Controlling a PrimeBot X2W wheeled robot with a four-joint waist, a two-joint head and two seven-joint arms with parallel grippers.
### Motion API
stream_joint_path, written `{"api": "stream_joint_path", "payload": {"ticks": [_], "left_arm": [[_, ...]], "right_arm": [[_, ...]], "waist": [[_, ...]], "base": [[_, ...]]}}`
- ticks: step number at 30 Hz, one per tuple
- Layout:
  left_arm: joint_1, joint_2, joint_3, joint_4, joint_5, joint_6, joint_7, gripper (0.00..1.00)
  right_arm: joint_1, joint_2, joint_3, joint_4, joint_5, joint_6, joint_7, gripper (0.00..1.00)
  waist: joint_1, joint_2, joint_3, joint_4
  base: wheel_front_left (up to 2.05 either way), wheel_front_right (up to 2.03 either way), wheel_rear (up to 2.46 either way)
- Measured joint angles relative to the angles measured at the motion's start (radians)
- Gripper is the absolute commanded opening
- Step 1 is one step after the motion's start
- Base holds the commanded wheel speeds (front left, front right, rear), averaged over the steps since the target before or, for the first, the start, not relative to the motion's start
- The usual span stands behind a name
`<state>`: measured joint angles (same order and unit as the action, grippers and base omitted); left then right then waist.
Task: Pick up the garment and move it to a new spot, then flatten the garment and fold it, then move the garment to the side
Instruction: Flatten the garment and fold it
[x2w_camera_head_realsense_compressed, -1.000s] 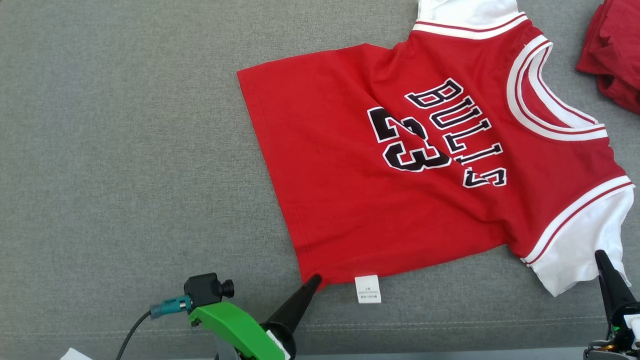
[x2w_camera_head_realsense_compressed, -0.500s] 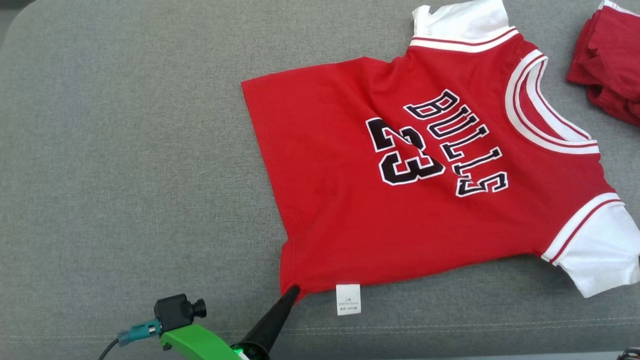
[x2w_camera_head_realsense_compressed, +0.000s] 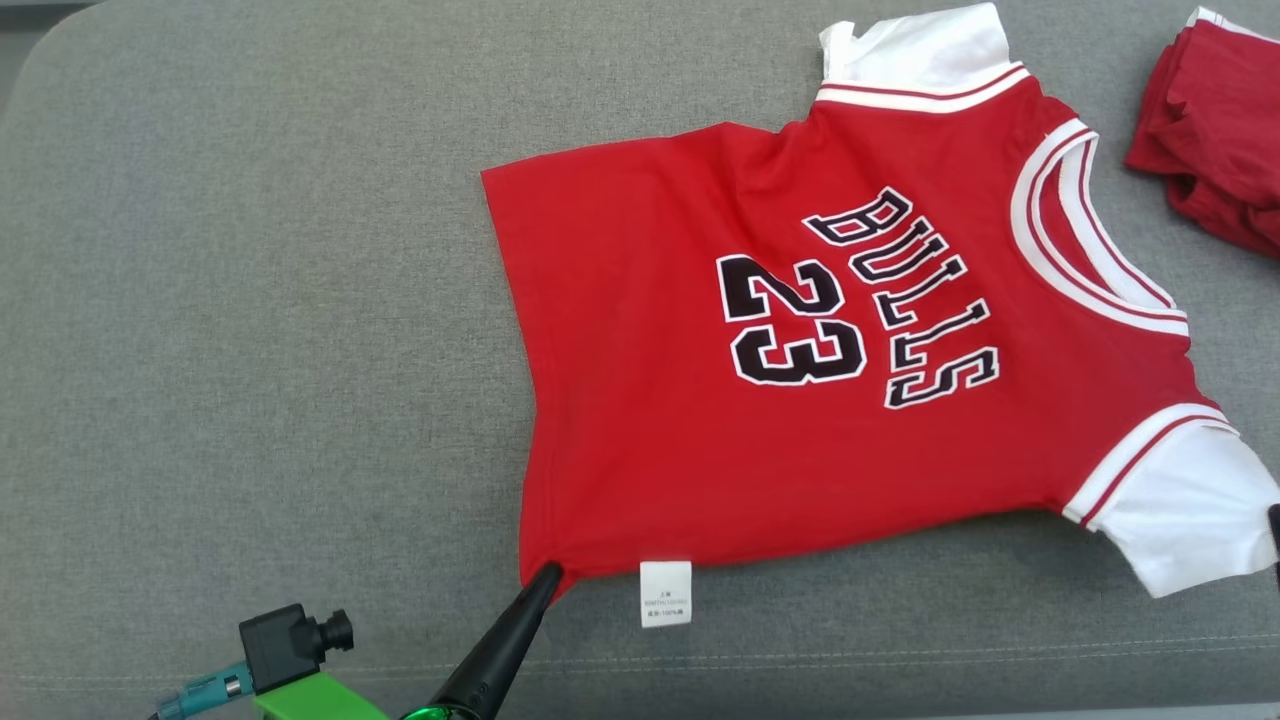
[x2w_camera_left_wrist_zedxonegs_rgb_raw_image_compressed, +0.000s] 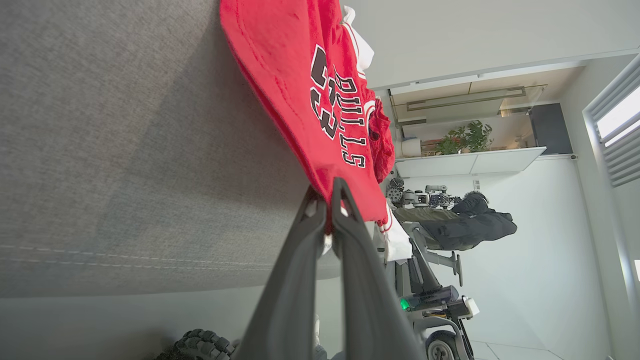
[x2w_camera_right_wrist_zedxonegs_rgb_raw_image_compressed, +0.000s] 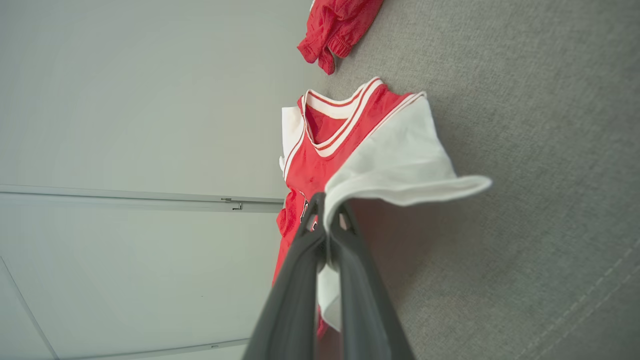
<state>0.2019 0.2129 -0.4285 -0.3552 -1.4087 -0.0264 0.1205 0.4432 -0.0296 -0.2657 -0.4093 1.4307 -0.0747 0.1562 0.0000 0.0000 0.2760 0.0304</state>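
The garment (x2w_camera_head_realsense_compressed: 700, 420) is a red jersey with white sleeves and black "BULLS 23" lettering, spread face up on the grey cushion (x2w_camera_head_realsense_compressed: 250, 350). My left gripper (x2w_camera_head_realsense_compressed: 545, 578) is shut on the hem's near left corner. From the left wrist, the two dark fingers (x2w_camera_left_wrist_zedxonegs_rgb_raw_image_compressed: 327, 210) pinch the red hem (x2w_camera_left_wrist_zedxonegs_rgb_raw_image_compressed: 280, 85). My right gripper (x2w_camera_right_wrist_zedxonegs_rgb_raw_image_compressed: 326, 220) is shut on the edge of the near white sleeve (x2w_camera_right_wrist_zedxonegs_rgb_raw_image_compressed: 400, 160), which lifts off the cushion. In the head view the same sleeve (x2w_camera_head_realsense_compressed: 1190, 520) lies at the right edge.
A second red garment (x2w_camera_head_realsense_compressed: 1215, 125) lies crumpled at the far right of the cushion. A white care label (x2w_camera_head_realsense_compressed: 666, 593) hangs from the jersey's near side seam. The cushion's front seam (x2w_camera_head_realsense_compressed: 900, 655) runs close to me. In the left wrist view a person in dark clothing (x2w_camera_left_wrist_zedxonegs_rgb_raw_image_compressed: 470, 227) is far off.
The camera has shifted. My left gripper has drawn the hem corner to the left, stretching the jersey flatter. The right gripper has slipped out of the head view at the right.
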Motion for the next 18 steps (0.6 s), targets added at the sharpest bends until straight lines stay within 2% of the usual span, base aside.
{"api": "stream_joint_path", "payload": {"ticks": [7, 13, 18], "left_arm": [[0.028, 0.009, 0.04, -0.11, -0.013, 0.001, -0.018, 0.0], [0.05, 0.029, 0.089, -0.168, -0.013, 0.028, -0.037, 0.0], [0.054, 0.033, 0.148, -0.247, -0.012, 0.033, -0.066, 0.0]], "right_arm": [[-0.005, 0.0, -0.079, -0.126, 0.066, 0.047, -0.016, 0.0], [-0.002, -0.016, -0.095, -0.187, 0.068, 0.052, -0.014, 0.0], [-0.007, -0.013, -0.12, -0.268, 0.086, 0.067, -0.02, 0.0]], "waist": [[0.0, 0.0, -0.005, -0.009], [0.0, 0.0, -0.019, -0.017], [0.0, 0.0, -0.024, -0.017]], "base": [[0.0, 0.0, 0.0], [0.0, 0.0, 0.0], [0.0, 0.0, 0.0]]}}
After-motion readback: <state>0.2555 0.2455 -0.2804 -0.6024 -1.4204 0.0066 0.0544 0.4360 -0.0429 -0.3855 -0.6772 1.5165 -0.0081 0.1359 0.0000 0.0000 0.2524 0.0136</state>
